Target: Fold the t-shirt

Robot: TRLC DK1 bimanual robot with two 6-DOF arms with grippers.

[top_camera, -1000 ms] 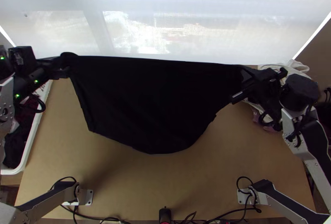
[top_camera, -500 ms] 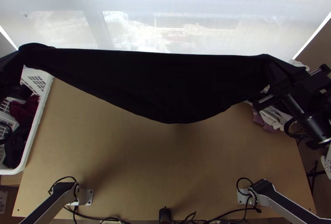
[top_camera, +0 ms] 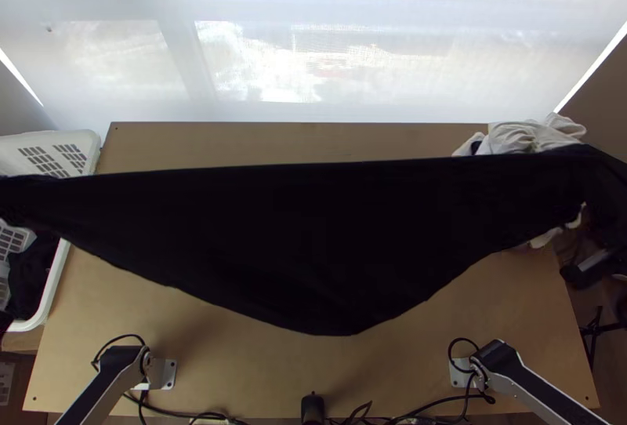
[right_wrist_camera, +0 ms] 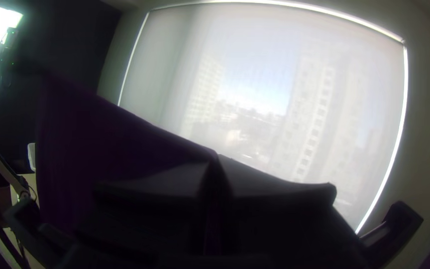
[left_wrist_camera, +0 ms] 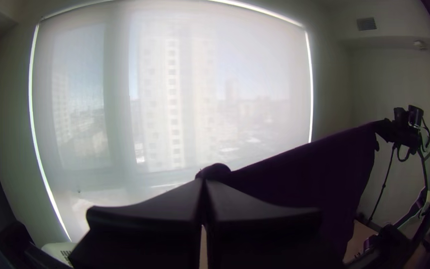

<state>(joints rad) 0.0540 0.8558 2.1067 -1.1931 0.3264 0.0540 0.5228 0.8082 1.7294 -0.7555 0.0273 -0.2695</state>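
The black t-shirt [top_camera: 313, 245] hangs stretched between both arms across the table, its upper edge nearly straight and its lower edge sagging toward the near side. At the top view's right edge is part of my right gripper [top_camera: 589, 266], beside the shirt's right end. In the right wrist view my right gripper [right_wrist_camera: 215, 167] is closed on a corner of the shirt [right_wrist_camera: 110, 139], which looks dark purple there. My left gripper [left_wrist_camera: 204, 183] pinches the opposite corner, a small bunch of shirt [left_wrist_camera: 304, 174] standing above its tips.
A white basket [top_camera: 59, 288] with dark clothes stands at the table's left edge. White cloth [top_camera: 525, 136] lies bunched at the far right corner. Cables and a small black device [top_camera: 312, 408] are along the near edge of the wooden table [top_camera: 259, 374].
The arms have spread farther apart, pulling the shirt wider. Since half a second ago, the shirt has come toward the near side in the top view, uncovering the table's far edge.
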